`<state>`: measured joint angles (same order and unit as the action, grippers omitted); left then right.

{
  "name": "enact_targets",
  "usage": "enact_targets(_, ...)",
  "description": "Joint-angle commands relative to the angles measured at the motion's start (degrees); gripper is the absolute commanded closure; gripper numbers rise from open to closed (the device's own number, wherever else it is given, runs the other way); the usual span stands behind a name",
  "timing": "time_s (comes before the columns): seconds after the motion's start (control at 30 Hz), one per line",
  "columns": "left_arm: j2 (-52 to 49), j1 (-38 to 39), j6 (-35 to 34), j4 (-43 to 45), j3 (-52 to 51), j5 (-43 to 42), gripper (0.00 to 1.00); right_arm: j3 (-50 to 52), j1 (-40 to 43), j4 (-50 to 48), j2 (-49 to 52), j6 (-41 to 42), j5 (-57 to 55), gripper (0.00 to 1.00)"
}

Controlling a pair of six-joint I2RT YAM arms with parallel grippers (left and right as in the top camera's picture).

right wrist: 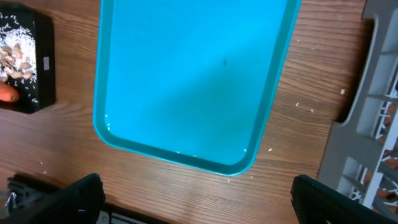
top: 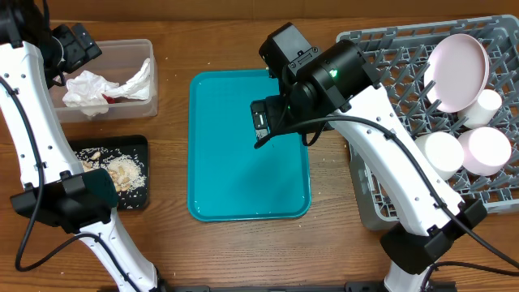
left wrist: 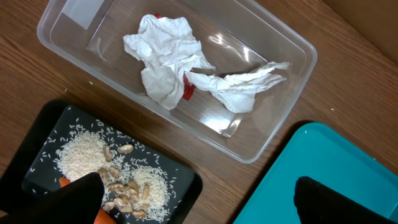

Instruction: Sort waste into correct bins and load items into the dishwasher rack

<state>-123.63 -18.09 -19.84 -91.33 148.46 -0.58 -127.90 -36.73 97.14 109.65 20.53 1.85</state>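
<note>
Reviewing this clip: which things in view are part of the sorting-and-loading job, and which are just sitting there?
Part of the job:
- clear tub, napkins, red wrapper
- black tray, food scraps, carrot
- dishwasher rack, plate, two bowls, cup

Just lying about:
- teal serving tray

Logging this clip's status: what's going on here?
Neither arm holds anything. The left tool hangs open by the clear tub, which holds napkins and a red wrapper; the right tool is open above the bare teal tray. The black tray holds food scraps, and a plate, two bowls and a cup sit in the rack. Sorting looks nearly done.
</note>
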Motion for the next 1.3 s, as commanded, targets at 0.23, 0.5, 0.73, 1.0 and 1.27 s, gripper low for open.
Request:
enact_targets(0.23,1.92,0.15,-0.98,-0.09,-0.24,0.61,0.00,-0.02,10.49,-0.09,-3.91,3.02,10.34,0.00)
enact_targets(0.5,1.92,0.15,-0.98,-0.09,-0.24,0.61,0.00,-0.02,13.68,-3.54,-8.85,1.46,3.91,0.00)
enact_targets(0.73,1.92,0.15,-0.98,-0.09,-0.24,0.61,0.00,11.30,21.92,-16.55,-25.16,-9.09,6.97,0.00)
enact_targets(1.0,1.92,0.15,-0.96,-0.09,-0.24,0.61,0.00,64.74,33.77,-53.81,-54.90,-15.26,21.57,0.00)
enact_targets(1.27,1.92,0.15,-0.98,-0.11,-0.24,0.61,0.00,109.61,33.97,-88.76,-84.70,-15.21,21.53,0.00)
